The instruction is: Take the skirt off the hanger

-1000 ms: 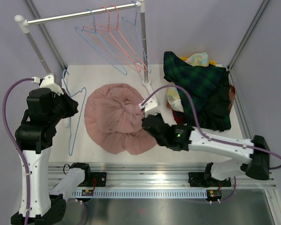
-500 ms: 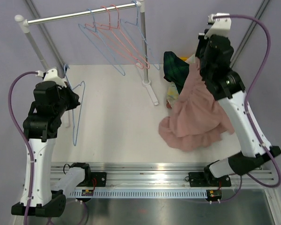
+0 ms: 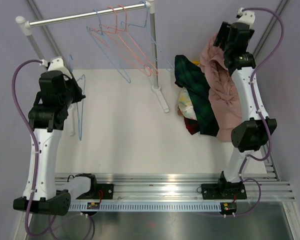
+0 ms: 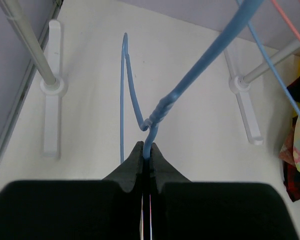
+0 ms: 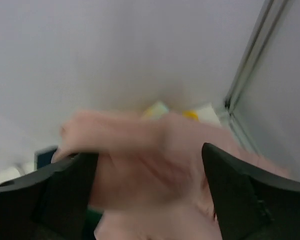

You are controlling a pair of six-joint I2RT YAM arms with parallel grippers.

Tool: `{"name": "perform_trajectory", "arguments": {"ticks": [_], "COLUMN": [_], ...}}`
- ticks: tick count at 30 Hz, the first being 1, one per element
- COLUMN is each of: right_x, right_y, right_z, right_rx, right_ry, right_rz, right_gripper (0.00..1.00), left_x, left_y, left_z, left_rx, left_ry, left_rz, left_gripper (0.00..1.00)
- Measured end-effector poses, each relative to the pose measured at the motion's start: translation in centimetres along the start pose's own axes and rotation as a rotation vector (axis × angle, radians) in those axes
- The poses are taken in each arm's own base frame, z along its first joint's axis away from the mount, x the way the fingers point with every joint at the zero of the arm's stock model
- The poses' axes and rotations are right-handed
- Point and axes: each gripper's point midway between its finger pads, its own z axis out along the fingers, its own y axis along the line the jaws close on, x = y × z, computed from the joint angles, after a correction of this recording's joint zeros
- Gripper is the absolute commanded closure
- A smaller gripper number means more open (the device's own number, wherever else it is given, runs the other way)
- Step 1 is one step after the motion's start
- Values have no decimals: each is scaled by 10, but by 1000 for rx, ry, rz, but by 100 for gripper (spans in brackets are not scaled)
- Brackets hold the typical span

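Left gripper is clenched on the thin blue wire hanger — twisted neck just ahead of its tips. Right gripper is spread wide (blurred view) — soft pink fabric skirt lies between its jaws.

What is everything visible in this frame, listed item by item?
Table: one, white, under everything.
Clothes rack: one, silver bar with white feet, far left.
Hangers on rack: about four, blue and pink.
Loose hanger: one, blue, hanging at left above the table.
Skirt: one, pink, hanging high at far right.
Clothes pile: one, green plaid on top, right side.
Left pincer: black, shut on that blue hanger's shoulder.
Right pincer: black, fingers spread, pink fabric between.
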Motion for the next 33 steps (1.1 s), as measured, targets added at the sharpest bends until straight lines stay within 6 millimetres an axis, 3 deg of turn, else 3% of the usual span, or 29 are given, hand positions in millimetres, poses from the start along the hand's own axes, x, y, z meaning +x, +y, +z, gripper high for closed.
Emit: {"name": "perform_trajectory", "arguments": {"ticks": [2, 4, 5, 7, 9, 10, 13, 18, 21, 24, 27, 28, 29, 32, 33], "right_x": [53, 132, 160, 231, 278, 291, 294, 259, 253, 259, 264, 264, 262, 253, 248], "right_y": [-10, -14, -13, -14, -17, -16, -10, 18, 31, 35, 37, 39, 41, 51, 54], "right_z": [13, 13, 9, -15, -41, -54, -82, -112, -118, -123, -132, -137, -142, -159, -165], "right_rx": [16, 24, 15, 4, -4, -15, -64, -195, -237, -254, -266, -274, -283, -323, -339], "right_ry": [100, 261, 309, 457, 544, 566, 556, 461, 444, 459, 471, 471, 470, 461, 455], "right_rz": [25, 48, 66, 88, 116, 133, 185, 239, 240, 230, 222, 220, 217, 213, 213], "right_gripper": [1, 1, 0, 0, 1, 1, 1, 0, 1, 1, 0, 1, 1, 1, 1], "left_x": [-19, -44, -54, -86, -113, -123, -144, -162, -156, -142, -135, -134, -134, -125, -121], "left_y": [-4, -11, -14, -24, -32, -35, -43, -55, -59, -61, -62, -63, -65, -66, -66], "left_z": [5, 8, 9, 10, 14, 17, 33, 86, 121, 151, 160, 159, 157, 143, 136], "left_rx": [0, 7, 12, 28, 44, 49, 58, 60, 58, 54, 59, 63, 71, 85, 93], "left_ry": [-26, -67, -84, -142, -196, -215, -249, -256, -230, -184, -159, -156, -161, -149, -143], "left_rz": [2, 2, 3, 0, -4, -6, -7, -10, -15, -23, -34, -40, -43, -46, -47], "left_gripper": [100, 100, 100, 100, 100, 100, 100, 100, 100, 100, 99, 96, 83, 61, 49]}}
